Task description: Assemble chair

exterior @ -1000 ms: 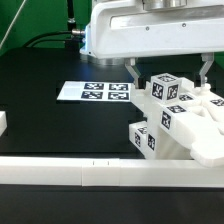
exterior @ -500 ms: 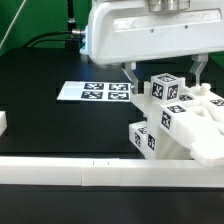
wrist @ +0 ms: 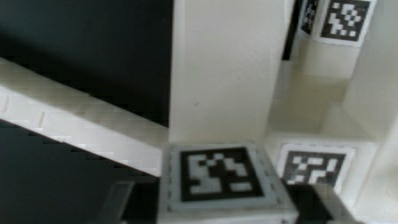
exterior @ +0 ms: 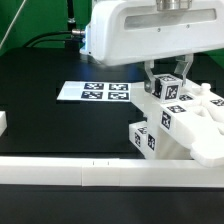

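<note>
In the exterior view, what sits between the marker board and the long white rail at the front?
Only bare black table. In the exterior view, nothing lies between the marker board and the front rail there; the chair parts sit off toward that view's right.

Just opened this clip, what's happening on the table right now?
A Panda arm is putting a white chair together. Its gripper is down over a tagged block at the top of the cluster of chair parts, with a finger on each side; the wrist view shows the fingers flanking a tagged post. Whether it has clamped yet is unclear. The marker board lies flat behind, and a white border rail runs across the front.
</note>
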You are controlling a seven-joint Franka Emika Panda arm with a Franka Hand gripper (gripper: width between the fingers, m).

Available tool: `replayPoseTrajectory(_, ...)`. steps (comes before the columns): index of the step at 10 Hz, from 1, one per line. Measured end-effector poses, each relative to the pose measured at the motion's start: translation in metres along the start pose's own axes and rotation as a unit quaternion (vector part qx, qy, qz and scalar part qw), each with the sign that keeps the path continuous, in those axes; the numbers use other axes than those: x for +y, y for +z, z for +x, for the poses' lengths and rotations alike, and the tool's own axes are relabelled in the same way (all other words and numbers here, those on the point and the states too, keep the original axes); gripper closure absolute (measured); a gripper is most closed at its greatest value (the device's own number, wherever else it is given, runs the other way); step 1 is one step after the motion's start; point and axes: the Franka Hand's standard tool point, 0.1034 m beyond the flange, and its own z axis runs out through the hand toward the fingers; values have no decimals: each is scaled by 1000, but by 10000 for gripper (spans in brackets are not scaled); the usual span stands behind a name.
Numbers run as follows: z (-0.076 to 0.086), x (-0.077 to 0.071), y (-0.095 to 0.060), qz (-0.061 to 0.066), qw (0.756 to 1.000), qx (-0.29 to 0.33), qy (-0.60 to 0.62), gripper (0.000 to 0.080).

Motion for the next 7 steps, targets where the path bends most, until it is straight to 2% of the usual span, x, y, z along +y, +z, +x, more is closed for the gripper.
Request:
replayPoseTrajectory(3, 0, 0, 0, 1, 1000, 2, 20, 517)
replayPoseTrajectory(5, -1, -2, 0, 3, 991, 9, 132, 517)
replayPoseTrajectory(7, 2, -2, 0, -2, 980, 24, 198, 515)
